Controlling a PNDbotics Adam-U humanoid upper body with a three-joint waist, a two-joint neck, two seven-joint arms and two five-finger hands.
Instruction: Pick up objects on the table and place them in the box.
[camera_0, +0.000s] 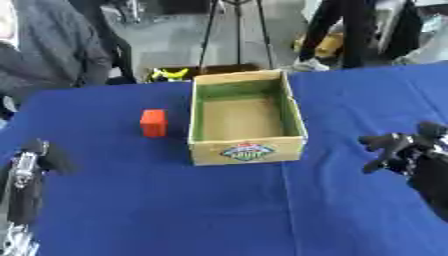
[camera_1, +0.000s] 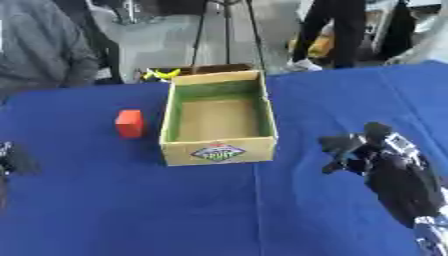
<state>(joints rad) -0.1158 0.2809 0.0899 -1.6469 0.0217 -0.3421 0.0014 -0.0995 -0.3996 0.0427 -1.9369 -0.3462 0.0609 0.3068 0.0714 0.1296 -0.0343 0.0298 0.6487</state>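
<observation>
Box (camera_0: 247, 120) looks empty so far, nothing dropped in yet. Red block (camera_0: 153, 123) sits on the blue table (camera_0: 175, 210) at its 9 o'clock, untouched. Right hand (camera_1: 363, 150) hovers at 4 o'clock, fingers loosely curled, holding nothing; left hand (camera_0: 39, 157) idles at 8 o'clock, can't tell its fingers.

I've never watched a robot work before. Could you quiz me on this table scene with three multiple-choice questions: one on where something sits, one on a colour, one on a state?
1. Where is the small block relative to the box?
A. inside it
B. on the cloth at its left
C. on the cloth at its right

2. What colour is the block?
A. red
B. yellow
C. white

3. What is in the box?
A. the block
B. a robot hand
C. nothing visible

Answers:
1 B: the block stands left of the box.
2 A: it is plainly red.
3 C: only the bare floor shows; the right robot hand hangs apart from it.
</observation>
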